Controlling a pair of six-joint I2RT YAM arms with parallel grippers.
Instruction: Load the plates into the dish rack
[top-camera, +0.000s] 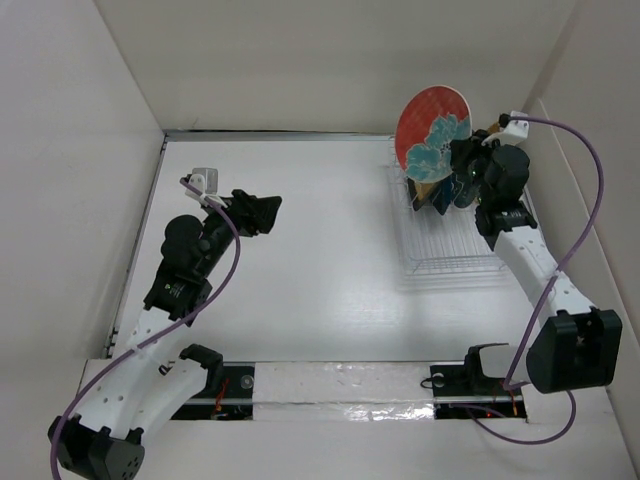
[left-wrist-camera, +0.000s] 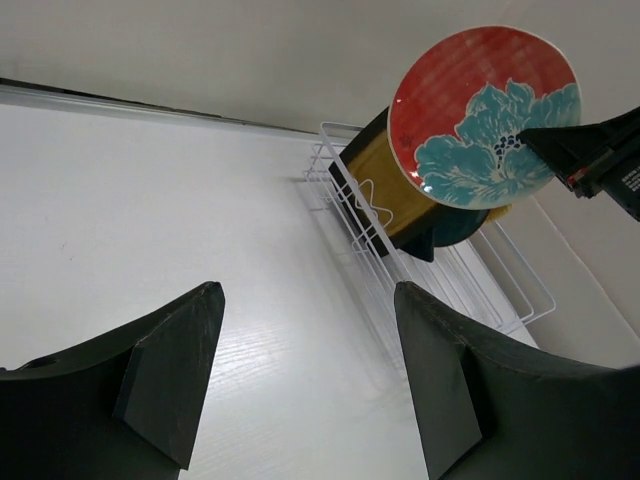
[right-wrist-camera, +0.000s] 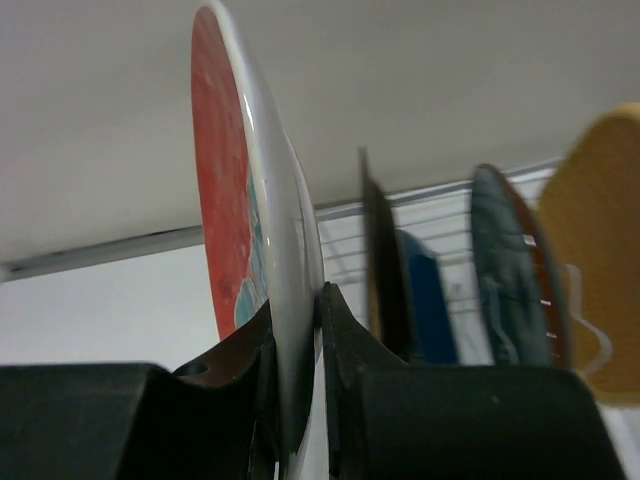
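My right gripper (top-camera: 462, 158) is shut on the rim of the round red-and-teal patterned plate (top-camera: 430, 132), holding it upright above the far end of the white wire dish rack (top-camera: 450, 255). In the right wrist view the plate (right-wrist-camera: 255, 230) stands edge-on between my fingers (right-wrist-camera: 345, 340). Behind it in the rack stand the mustard-yellow plate (right-wrist-camera: 378, 260), the dark blue plate (right-wrist-camera: 428, 300), the dark teal plate (right-wrist-camera: 505, 270) and the orange plate (right-wrist-camera: 600, 230). My left gripper (top-camera: 262, 212) is open and empty over the table at the left; its view shows the patterned plate (left-wrist-camera: 480, 115) and the rack (left-wrist-camera: 400, 270).
White walls close in the table at the left, back and right. The rack sits close to the right wall. A purple cable (top-camera: 590, 210) loops from the right arm.
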